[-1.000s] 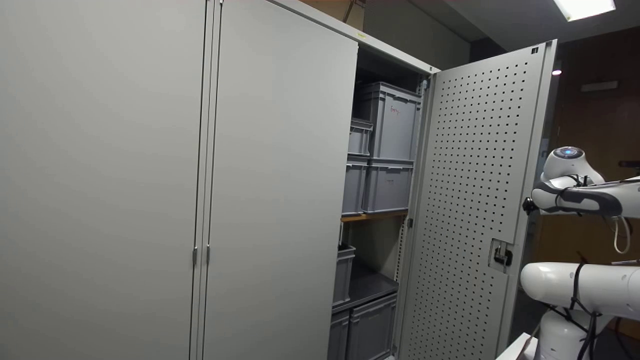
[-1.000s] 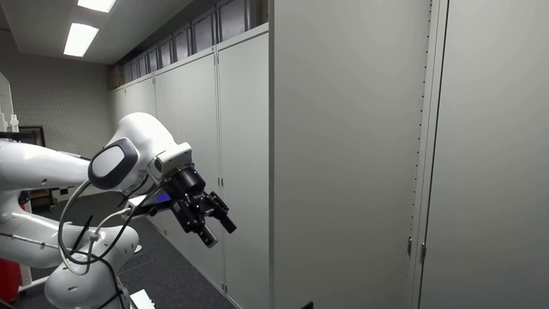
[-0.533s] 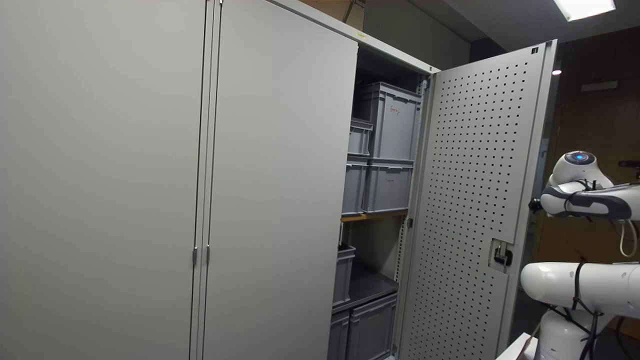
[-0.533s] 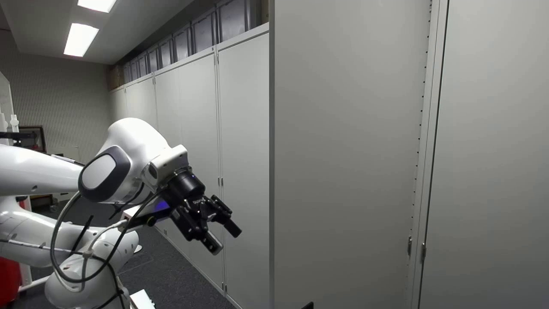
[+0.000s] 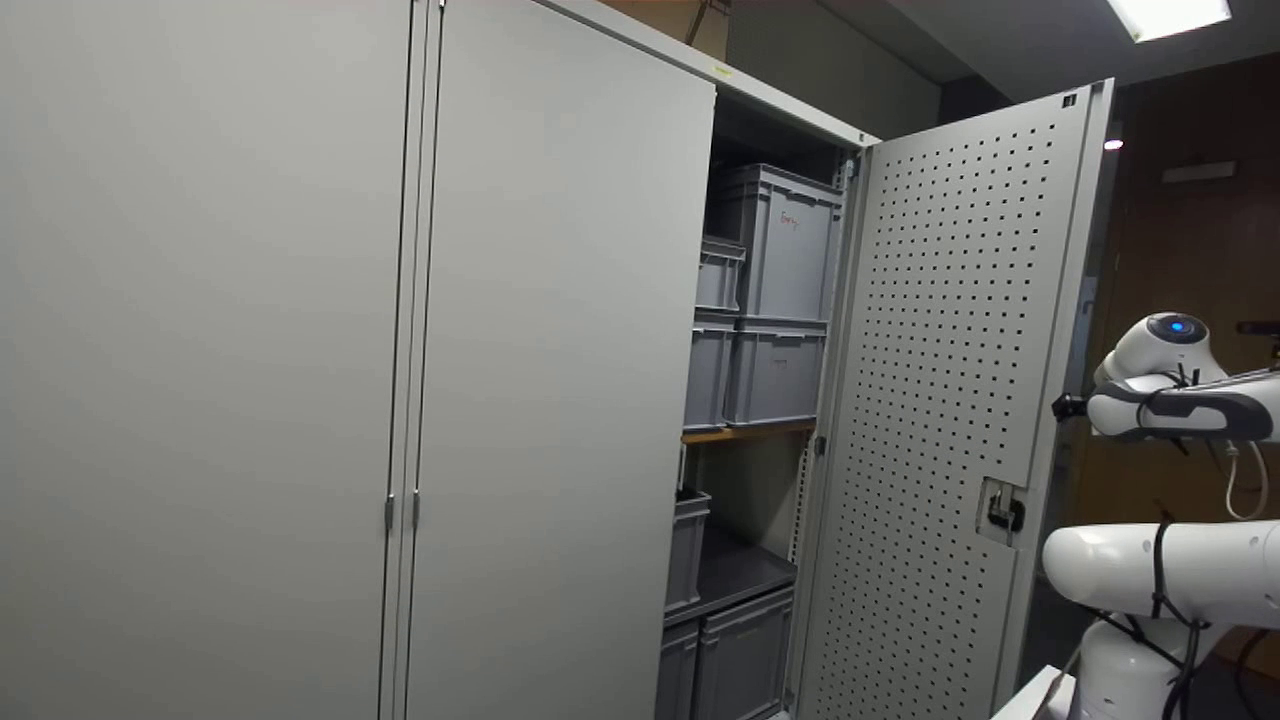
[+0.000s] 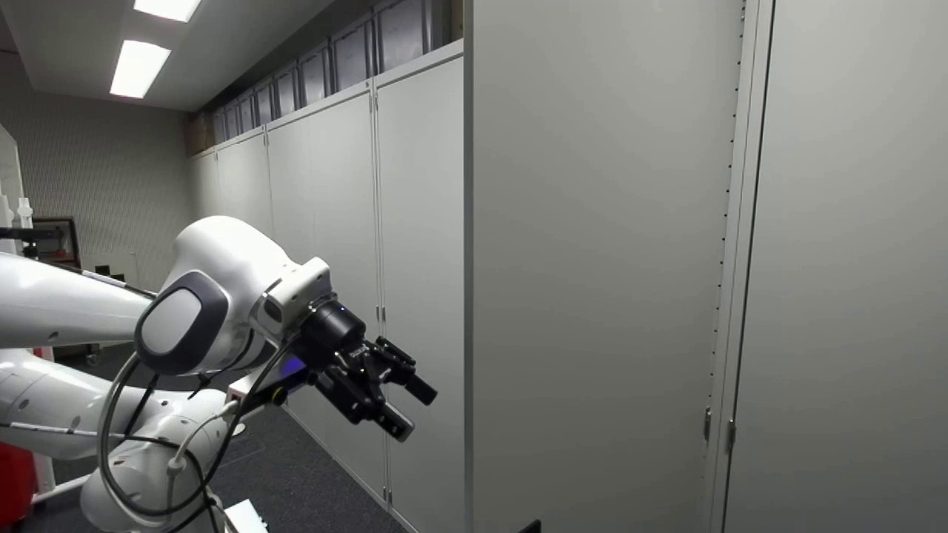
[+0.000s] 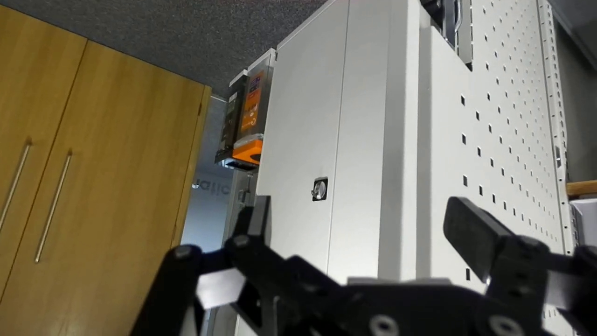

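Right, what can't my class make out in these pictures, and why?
Gripper: wrist view, blurred, cut off by bottom edge.
Open door: an exterior view, lower end cut off by bottom edge.
Faint bin lettering: an exterior view, too small.
Bin on dark shelf: an exterior view, partly hidden by closed door.

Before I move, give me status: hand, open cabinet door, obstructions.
Hand open, holding nothing. Perforated cabinet door standing open, its free edge ahead. Nothing visible between the two.
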You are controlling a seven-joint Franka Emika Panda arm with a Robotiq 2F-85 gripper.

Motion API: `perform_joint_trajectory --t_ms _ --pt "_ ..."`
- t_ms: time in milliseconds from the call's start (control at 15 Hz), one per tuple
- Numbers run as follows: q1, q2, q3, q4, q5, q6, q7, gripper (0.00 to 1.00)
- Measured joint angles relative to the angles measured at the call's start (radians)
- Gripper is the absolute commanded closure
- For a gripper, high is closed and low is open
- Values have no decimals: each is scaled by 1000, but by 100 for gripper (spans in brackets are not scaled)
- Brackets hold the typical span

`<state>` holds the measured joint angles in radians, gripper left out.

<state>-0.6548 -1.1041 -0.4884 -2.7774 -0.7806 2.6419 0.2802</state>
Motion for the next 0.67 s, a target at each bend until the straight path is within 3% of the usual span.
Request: perform_joint_trajectory --t_ms 667 --pt "91 10 -72 0 -64 51 -1 0"
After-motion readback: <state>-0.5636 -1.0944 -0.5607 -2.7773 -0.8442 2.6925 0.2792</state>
